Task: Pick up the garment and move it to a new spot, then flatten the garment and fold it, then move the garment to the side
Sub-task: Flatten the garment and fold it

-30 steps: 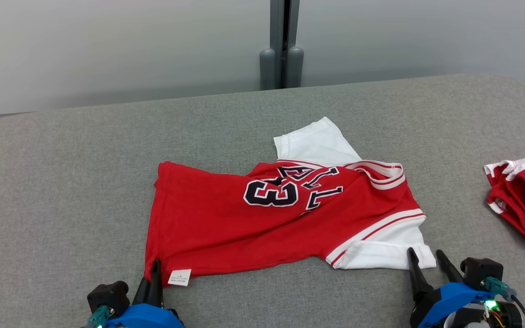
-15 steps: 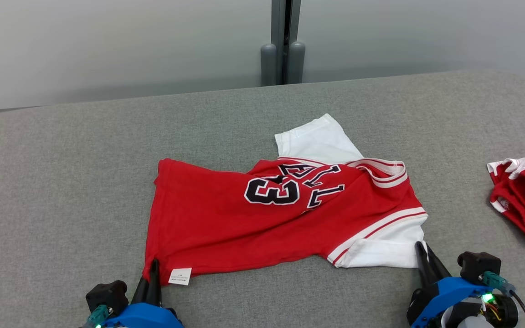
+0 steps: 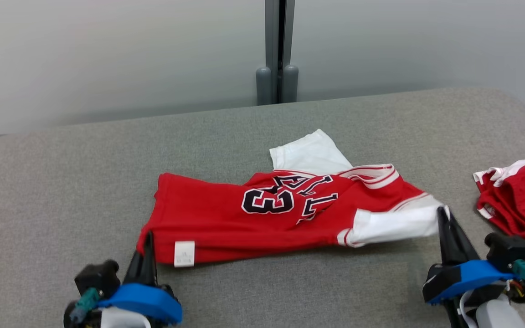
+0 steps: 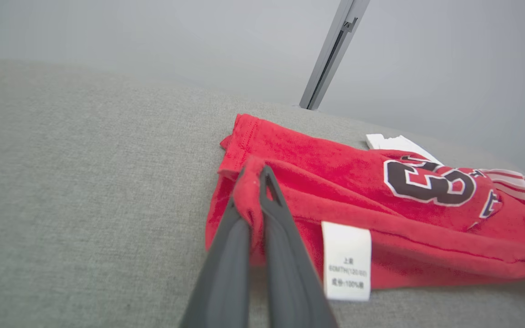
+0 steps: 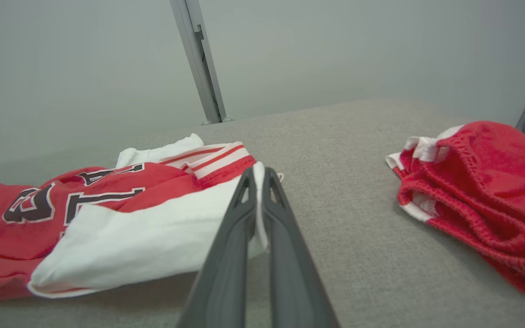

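Jersey [image 3: 262, 214] is lying about mid-table, red with white sleeves, number print facing up, hem end toward the robot's left and collar end toward its right. The left pincer [image 3: 147, 236] is squeezing shut on the near hem corner, with red cloth bunching between its two fingers. One white care label [image 3: 184, 253] is dangling just beside it. The right pincer [image 3: 443, 213] is pressing together on the tip of the near white sleeve [image 3: 394, 224]. Between the two, the near edge is hanging clear of the table [image 3: 62, 182] with a shadow showing underneath, while the far side is resting on the grey fabric top.

Room-wise: a wide bare stretch is lying open to the left of the jersey, running out to the rounded far-left corner. A decent band is sitting behind it too, up to the far edge along the pale wall [image 3: 107, 54], where one grey post [image 3: 277, 45] is standing. The right side is looking tighter, since a second red-and-white bundle [image 3: 517, 205] is sitting near the right edge. It's lying apart from the jersey, with a strip of bare table between it and the right pincer.

Count: two pincers, one jersey with two white sleeves, one label, one extra bundle, one post.
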### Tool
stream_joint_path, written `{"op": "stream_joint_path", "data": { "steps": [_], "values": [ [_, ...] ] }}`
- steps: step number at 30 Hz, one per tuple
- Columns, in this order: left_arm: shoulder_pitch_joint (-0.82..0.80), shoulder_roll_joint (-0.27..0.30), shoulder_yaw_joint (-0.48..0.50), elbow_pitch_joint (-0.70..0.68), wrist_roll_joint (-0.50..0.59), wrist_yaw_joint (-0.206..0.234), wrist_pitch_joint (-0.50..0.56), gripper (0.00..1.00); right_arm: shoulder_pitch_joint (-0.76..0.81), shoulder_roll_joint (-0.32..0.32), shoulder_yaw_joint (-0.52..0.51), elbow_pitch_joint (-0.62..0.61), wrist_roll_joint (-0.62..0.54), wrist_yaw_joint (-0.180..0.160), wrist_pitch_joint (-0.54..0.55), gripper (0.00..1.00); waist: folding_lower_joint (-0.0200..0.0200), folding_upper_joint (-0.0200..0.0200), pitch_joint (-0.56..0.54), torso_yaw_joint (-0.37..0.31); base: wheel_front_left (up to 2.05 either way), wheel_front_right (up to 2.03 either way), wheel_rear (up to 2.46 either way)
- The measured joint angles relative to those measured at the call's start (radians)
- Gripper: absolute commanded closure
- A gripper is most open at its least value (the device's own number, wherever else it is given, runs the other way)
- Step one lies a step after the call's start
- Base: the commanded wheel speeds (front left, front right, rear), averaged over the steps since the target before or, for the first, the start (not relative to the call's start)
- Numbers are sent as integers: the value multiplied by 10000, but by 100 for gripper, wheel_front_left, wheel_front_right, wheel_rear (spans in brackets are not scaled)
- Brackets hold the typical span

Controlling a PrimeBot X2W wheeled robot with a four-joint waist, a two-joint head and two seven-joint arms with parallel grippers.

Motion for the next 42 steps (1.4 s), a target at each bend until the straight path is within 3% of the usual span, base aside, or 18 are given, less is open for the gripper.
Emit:
{"op": "stream_joint_path", "data": {
  "steps": [6, 13, 22, 25, 30, 35, 42],
  "values": [
    [-652, 71, 305, -1342, 545, -251, 0, 100, -142, -305, -48, -1616, 52, 0, 2, 100, 0, 0, -492, -77, 0, 0, 0],
    [-1957, 830, -88, -2897, 681, -380, 23, 100, -1163, -1237, 393, -2940, 688, 0, 2, 100, 0, 0, -996, -135, 0, 0, 0],
    [-4463, 2138, -351, -4987, -111, -426, 1799, 100, -3301, -2652, 1022, -3917, 1889, 0, 688, 100, -1, 0, -1024, -138, 0, 0, 0],
    [-5319, 2337, -570, -4694, -6, -424, 2558, 100, -4136, -2955, 1187, -3622, 2188, 0, 976, 100, 0, 0, -739, -116, 0, 0, 0],
    [-6908, 1992, -874, -3486, 146, -314, 2953, 100, -5877, -3289, 1588, -2309, 2343, 2, 826, 100, 4, 0, 173, -219, 0, 0, 0],
    [-8965, 1701, -1026, -1645, 844, 77, 2044, 100, -8312, -3402, 2268, -700, 1781, 0, 328, 100, 5, 0, 1096, -169, 0, 0, 0],
    [-11418, 1486, -936, 690, 1223, 332, 495, 100, -11036, -3354, 2094, 974, 1139, 4, 40, 100, 4, 0, 1782, 96, 0, 0, 0]
  ]
}}
